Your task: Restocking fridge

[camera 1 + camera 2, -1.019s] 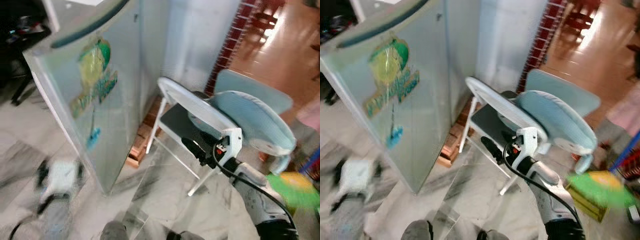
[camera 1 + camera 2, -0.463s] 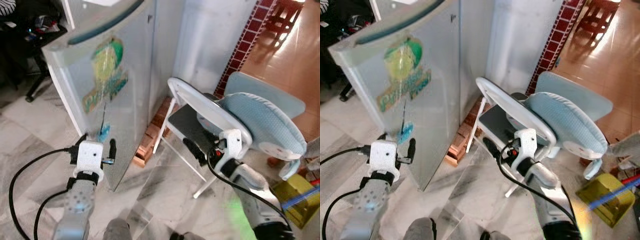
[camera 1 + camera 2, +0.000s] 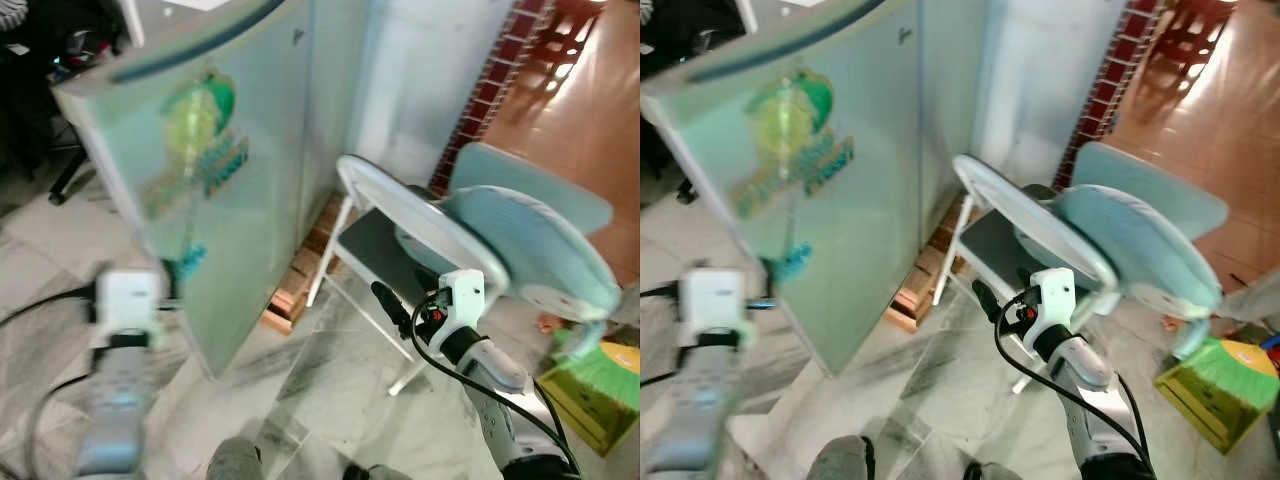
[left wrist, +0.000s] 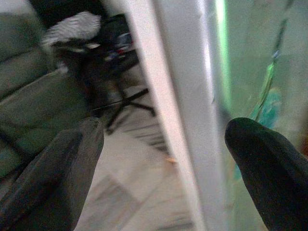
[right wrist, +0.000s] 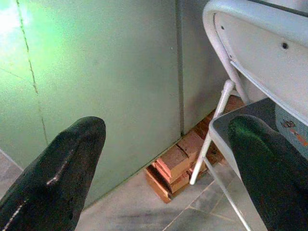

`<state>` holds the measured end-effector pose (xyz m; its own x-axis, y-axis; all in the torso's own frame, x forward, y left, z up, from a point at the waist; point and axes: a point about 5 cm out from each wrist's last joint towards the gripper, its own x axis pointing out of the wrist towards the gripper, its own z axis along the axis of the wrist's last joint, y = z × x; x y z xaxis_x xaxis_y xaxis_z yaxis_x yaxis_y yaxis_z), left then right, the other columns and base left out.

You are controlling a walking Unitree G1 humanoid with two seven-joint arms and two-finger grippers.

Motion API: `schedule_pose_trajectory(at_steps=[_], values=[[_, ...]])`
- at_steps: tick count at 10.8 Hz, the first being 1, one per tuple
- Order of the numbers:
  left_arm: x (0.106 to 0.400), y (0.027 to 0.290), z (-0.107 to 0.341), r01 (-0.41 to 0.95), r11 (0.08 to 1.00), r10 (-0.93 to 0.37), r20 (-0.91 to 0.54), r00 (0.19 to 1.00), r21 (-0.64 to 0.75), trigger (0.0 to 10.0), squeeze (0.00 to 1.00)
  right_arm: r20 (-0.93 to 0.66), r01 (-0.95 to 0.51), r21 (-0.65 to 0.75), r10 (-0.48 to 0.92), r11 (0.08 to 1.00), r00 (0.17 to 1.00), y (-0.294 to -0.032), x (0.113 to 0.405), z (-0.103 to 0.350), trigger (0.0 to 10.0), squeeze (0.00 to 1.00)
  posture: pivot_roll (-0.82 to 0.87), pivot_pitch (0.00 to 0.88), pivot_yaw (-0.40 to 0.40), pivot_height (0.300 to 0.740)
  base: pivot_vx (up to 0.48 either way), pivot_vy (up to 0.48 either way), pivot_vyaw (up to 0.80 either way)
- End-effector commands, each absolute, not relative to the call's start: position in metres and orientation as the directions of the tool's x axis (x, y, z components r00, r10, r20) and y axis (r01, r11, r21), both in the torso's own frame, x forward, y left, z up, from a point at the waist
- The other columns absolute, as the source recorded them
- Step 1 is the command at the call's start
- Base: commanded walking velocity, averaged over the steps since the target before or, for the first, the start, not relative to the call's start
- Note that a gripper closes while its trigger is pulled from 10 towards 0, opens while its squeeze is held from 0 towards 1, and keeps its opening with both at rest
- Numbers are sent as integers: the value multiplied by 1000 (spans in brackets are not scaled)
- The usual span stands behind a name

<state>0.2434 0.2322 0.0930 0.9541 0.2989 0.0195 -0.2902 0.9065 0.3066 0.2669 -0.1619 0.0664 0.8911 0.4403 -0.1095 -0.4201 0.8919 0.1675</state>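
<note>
The pale green fridge [image 3: 215,200] stands open, with a green and yellow sticker [image 3: 195,140] on its door and a dark handle along the top. My left gripper [image 4: 163,137] is open low at the door's left side, and a white edge of the fridge [image 4: 178,120] runs between its fingers. In the eye views that arm [image 3: 125,310] is blurred. My right gripper [image 3: 395,300] hangs open in front of the white folding chair [image 3: 400,215], to the right of the fridge, with nothing between its fingers.
Red bricks [image 3: 290,290] prop the fridge's right corner. A pale blue cushion [image 3: 525,240] lies on the chair. A yellow-green box [image 3: 590,385] sits on the floor at the right. A black office chair [image 3: 60,110] stands left of the fridge. The floor is grey marble.
My left arm has swung left from in front of the door to its left edge and is blurred. The right gripper has barely moved. The camera has shifted a little.
</note>
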Motion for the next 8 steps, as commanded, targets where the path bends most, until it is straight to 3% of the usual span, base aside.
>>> schedule_pose_trajectory(at_steps=[1, 3, 6, 8], values=[[240, 233, 88, -302, 896, 318, 7, 948, 326, 10000, 0, -116, -409, 155, 428, 899, 896, -164, 268, 65, 10000, 0, 201, 117, -57, 740, 0, 0, 0], [241, 220, 87, -258, 911, 269, 10, 963, 322, 10000, 0, -123, -401, 153, 420, 903, 899, -163, 266, 62, 10000, 0, 199, 109, -59, 740, 0, 0, 0], [251, 182, 85, -90, 954, 93, 3, 996, 286, 10000, 0, -91, -249, 130, 261, 960, 961, -180, 267, 64, 10000, 0, 185, 94, -60, 740, 0, 434, 0], [256, 175, 89, -54, 953, 47, 28, 998, 297, 10000, 0, -62, -106, 99, 112, 989, 992, -192, 268, 68, 10000, 0, 179, 70, -62, 740, 0, 474, 0]])
